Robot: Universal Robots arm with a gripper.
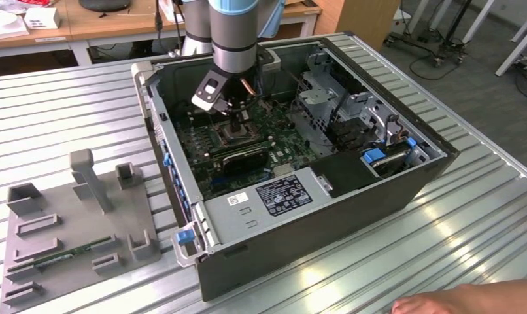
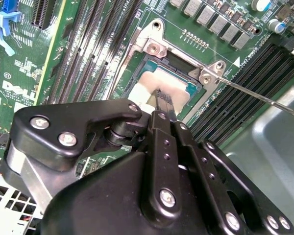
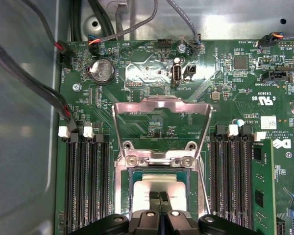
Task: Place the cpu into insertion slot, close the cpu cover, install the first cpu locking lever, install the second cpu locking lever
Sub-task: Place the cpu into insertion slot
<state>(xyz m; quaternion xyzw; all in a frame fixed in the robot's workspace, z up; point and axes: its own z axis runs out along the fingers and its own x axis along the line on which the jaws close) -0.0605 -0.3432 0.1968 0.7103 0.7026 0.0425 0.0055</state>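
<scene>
Reaching down from the top of the exterior view, the arm plants its gripper (image 1: 237, 125) inside the open computer case (image 1: 351, 216), right over the motherboard. The case sits on a slatted metal table (image 1: 72, 111) with a grey fixture tray (image 1: 80, 216) at the exterior view's left, a person's hand (image 1: 473, 302) at the bottom edge and wooden desks (image 1: 115, 23) behind. On to the second wrist view: the gripper (image 2: 164, 98) has its fingers drawn together, tips at the middle of the cpu (image 2: 179, 83), not clasping its edges, and a thin locking lever (image 2: 255, 95) juts out, unhooked. Over to the first wrist view: the cpu (image 3: 157, 186) looks seated in the insertion slot (image 3: 159, 172), while the cpu cover (image 3: 160, 105) stands open. Placement looks all but done, cover and levers untouched. Letting go calls for a chip lying flat and square.
</scene>
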